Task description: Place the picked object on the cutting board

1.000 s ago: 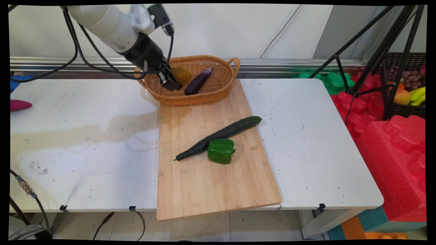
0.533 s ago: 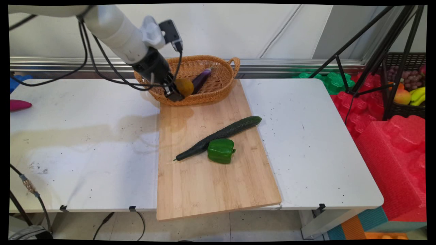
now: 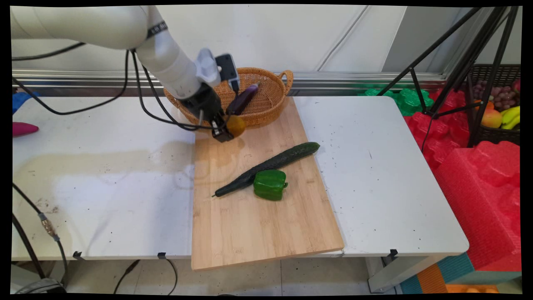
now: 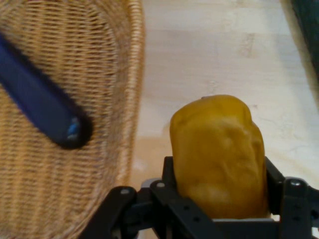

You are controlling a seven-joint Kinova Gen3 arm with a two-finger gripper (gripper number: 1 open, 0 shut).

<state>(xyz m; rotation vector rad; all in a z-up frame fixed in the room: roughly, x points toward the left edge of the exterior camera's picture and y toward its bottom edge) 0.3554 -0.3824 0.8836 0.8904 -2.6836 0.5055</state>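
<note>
My gripper (image 3: 229, 130) is shut on a yellow-orange bell pepper (image 3: 236, 125), held just above the far left corner of the wooden cutting board (image 3: 258, 225), in front of the wicker basket (image 3: 266, 109). In the hand view the yellow pepper (image 4: 219, 154) sits squeezed between the two black fingers (image 4: 271, 179), with the board below it and the basket (image 4: 65, 189) to the left. A purple eggplant (image 3: 242, 99) lies in the basket, and in the hand view this eggplant (image 4: 37, 102) is a dark bar.
A long dark cucumber (image 3: 268, 166) lies slantwise on the board, touching a green bell pepper (image 3: 270, 184). A pink object (image 3: 23, 128) is at the table's left edge. Red foam (image 3: 479, 175), a black tripod (image 3: 458, 62) and a fruit crate (image 3: 499, 108) stand to the right.
The gripper has carried the yellow pepper out of the basket, moving towards the near side and to the right, and now holds it over the board's far left corner.
</note>
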